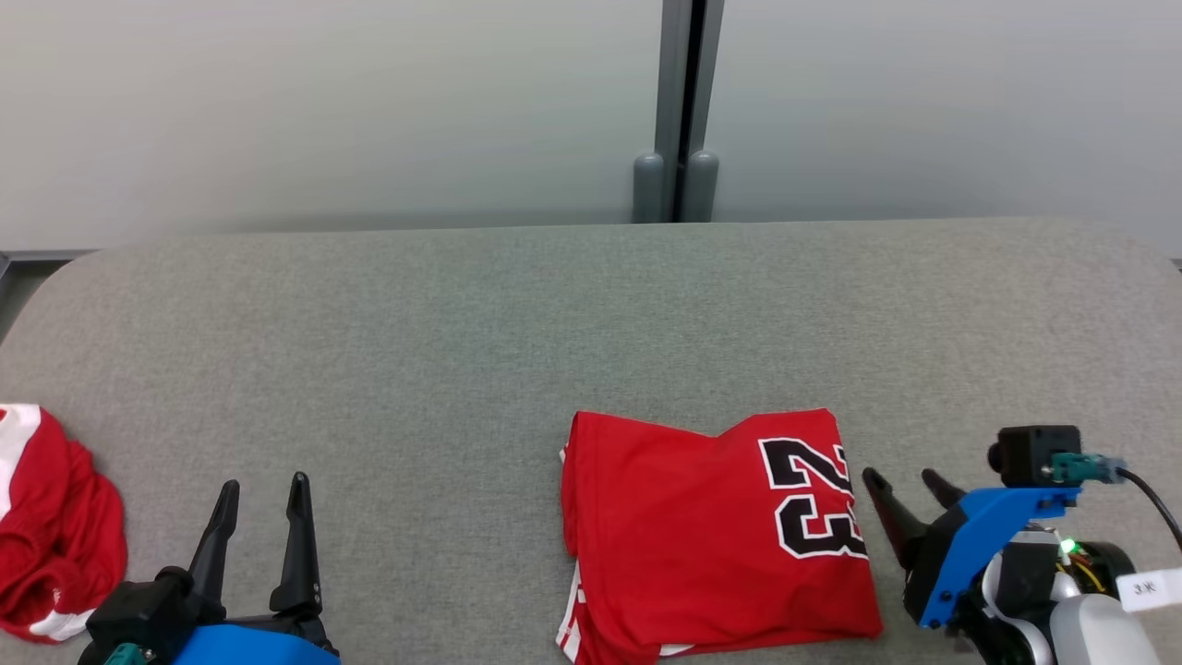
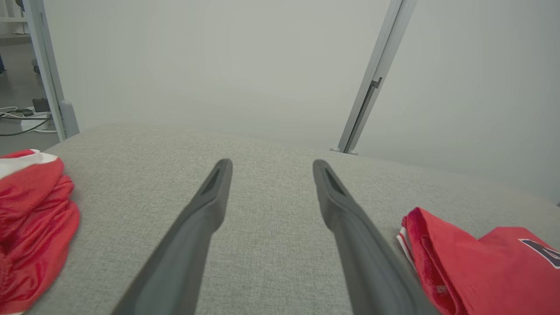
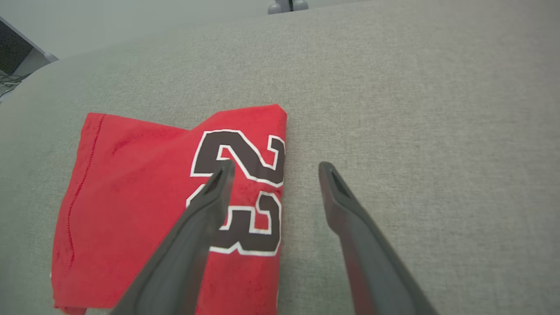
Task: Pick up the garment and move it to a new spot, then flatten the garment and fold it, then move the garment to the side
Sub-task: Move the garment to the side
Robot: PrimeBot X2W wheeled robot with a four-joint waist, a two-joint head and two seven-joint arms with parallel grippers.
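On the grey fabric-covered table (image 1: 462,323), near its front edge and right of centre, the folded red jersey (image 1: 711,536) with a black, white-edged 23 lies flat. Just beside its right edge, the right gripper (image 1: 902,477) has its fingers spread and holds nothing. The left gripper (image 1: 265,482), well apart to the left, is likewise spread and empty, near a crumpled red-and-white garment (image 1: 55,536) at the table's left end.

a crumpled red cloth (image 1: 55,526) lies at the grey table's (image 1: 462,323) left edge.
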